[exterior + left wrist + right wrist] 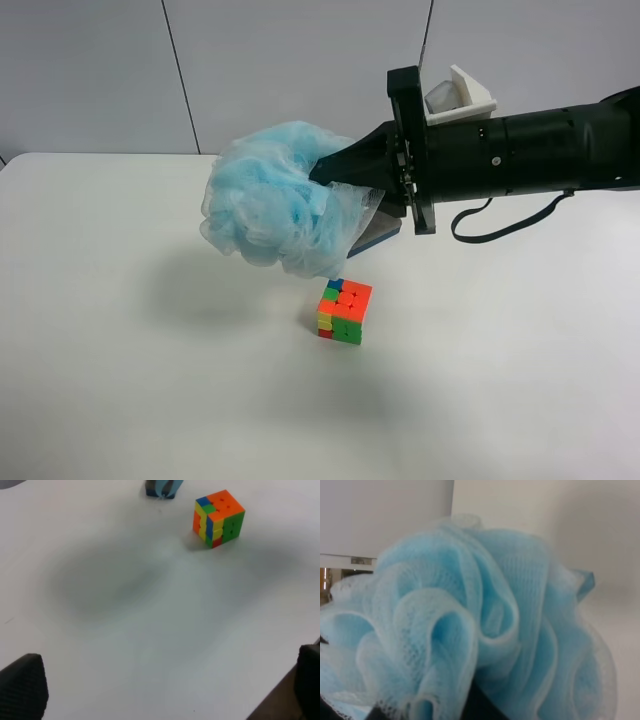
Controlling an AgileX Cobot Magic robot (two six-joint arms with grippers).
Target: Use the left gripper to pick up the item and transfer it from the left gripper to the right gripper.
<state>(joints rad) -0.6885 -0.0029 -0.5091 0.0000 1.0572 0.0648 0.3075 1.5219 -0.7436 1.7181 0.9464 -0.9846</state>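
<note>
The fluffy light-blue pouf (275, 200) hangs in the air above the white table (120, 330). The black gripper (330, 170) of the arm at the exterior high view's right is shut on it, fingers buried in the mesh. The pouf fills the right wrist view (485, 625), so this is my right gripper (475, 707); only a dark bit of it shows under the mesh. My left gripper (167, 682) is open and empty above the table. Its fingertips (25, 685) sit wide apart. The left arm is out of the exterior high view.
A multicoloured puzzle cube (344, 311) stands on the table just below the pouf and shows in the left wrist view (218, 518). A grey-and-blue eraser block (381, 235) lies behind it, partly hidden by the pouf. The table's edge (280, 695) runs near the left gripper.
</note>
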